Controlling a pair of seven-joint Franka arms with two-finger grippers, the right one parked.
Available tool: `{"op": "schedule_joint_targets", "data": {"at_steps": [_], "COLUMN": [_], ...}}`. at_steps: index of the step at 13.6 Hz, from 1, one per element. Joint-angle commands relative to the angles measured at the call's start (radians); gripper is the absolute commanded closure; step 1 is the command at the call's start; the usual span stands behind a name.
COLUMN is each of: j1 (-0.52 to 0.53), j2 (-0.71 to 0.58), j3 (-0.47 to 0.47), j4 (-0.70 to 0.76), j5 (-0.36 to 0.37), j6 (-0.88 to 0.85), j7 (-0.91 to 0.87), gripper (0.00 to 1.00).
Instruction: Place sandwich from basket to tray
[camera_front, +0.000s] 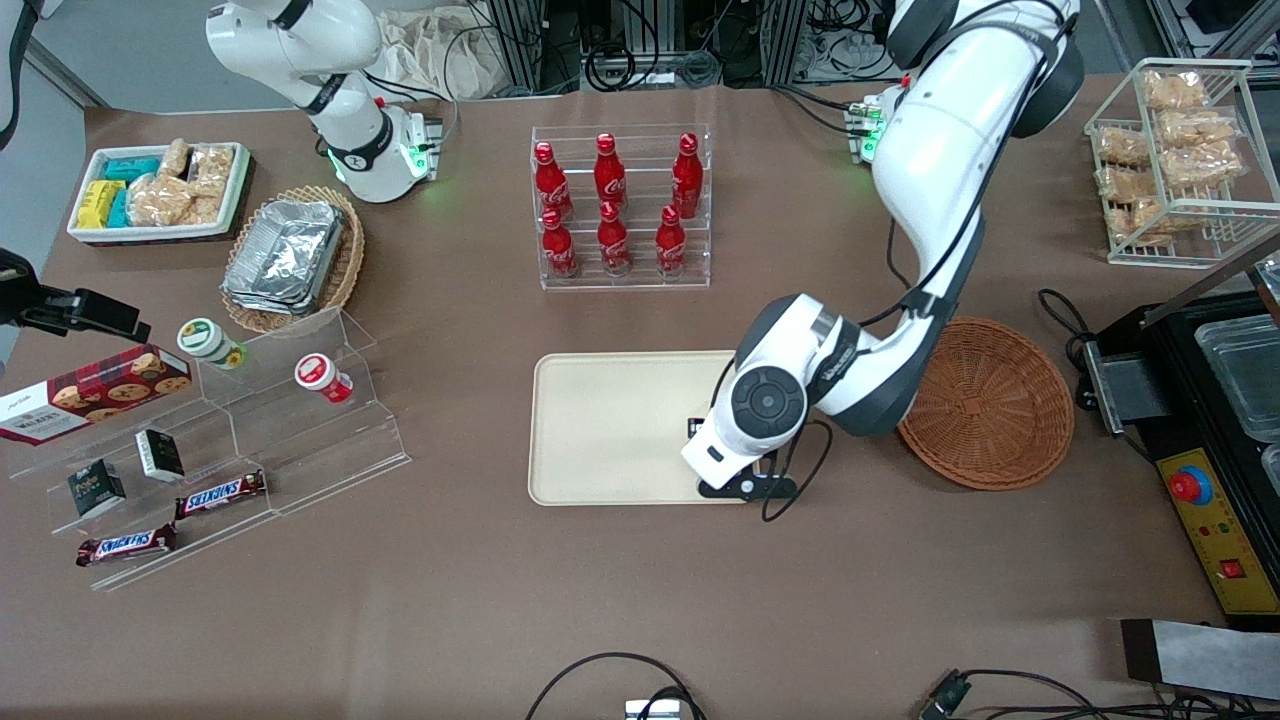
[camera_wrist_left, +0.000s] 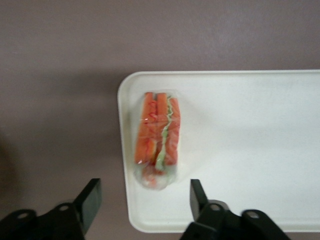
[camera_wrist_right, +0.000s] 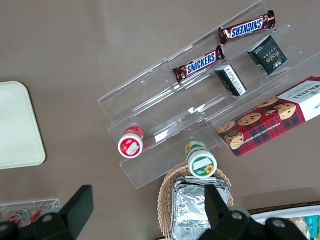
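The sandwich (camera_wrist_left: 157, 135), wrapped in clear film with its red-orange filling showing, lies flat on the cream tray (camera_wrist_left: 250, 150), close to the tray's short rim at the working arm's end. My gripper (camera_wrist_left: 145, 186) hovers above it, open and empty, one finger over the table and one over the tray. In the front view the gripper (camera_front: 738, 472) hangs over that end of the tray (camera_front: 600, 430), and the arm hides the sandwich. The round reddish-brown basket (camera_front: 990, 400) stands beside the tray with nothing showing in it.
A clear rack of red cola bottles (camera_front: 620, 205) stands farther from the front camera than the tray. Acrylic steps with snacks (camera_front: 230, 440), an oval basket of foil containers (camera_front: 290, 255) and a white bin (camera_front: 160, 190) lie toward the parked arm's end. A wire rack (camera_front: 1175, 150) and a machine (camera_front: 1220, 420) stand at the working arm's end.
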Motion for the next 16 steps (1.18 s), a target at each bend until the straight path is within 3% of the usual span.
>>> {"op": "schedule_joint_targets", "data": {"at_steps": [1, 3, 7, 9, 12, 16], "j1": [0.051, 0.106, 0.270, 0.308, 0.339, 0.342], "j2": [-0.120, -0.223, -0.540, -0.616, -0.678, -0.665], "j3": [0.001, 0.003, 0.000, 0.001, 0.003, 0.009], "j4": [-0.041, -0.107, -0.464, -0.530, -0.543, -0.448], "j5": [-0.008, -0.008, -0.050, -0.055, -0.055, -0.055], "j6": [-0.070, -0.097, 0.014, 0.018, 0.002, -0.049], "j7": [0.001, 0.011, 0.208, 0.217, 0.274, 0.271], "gripper": [0.00, 0.00, 0.00, 0.00, 0.00, 0.00]}}
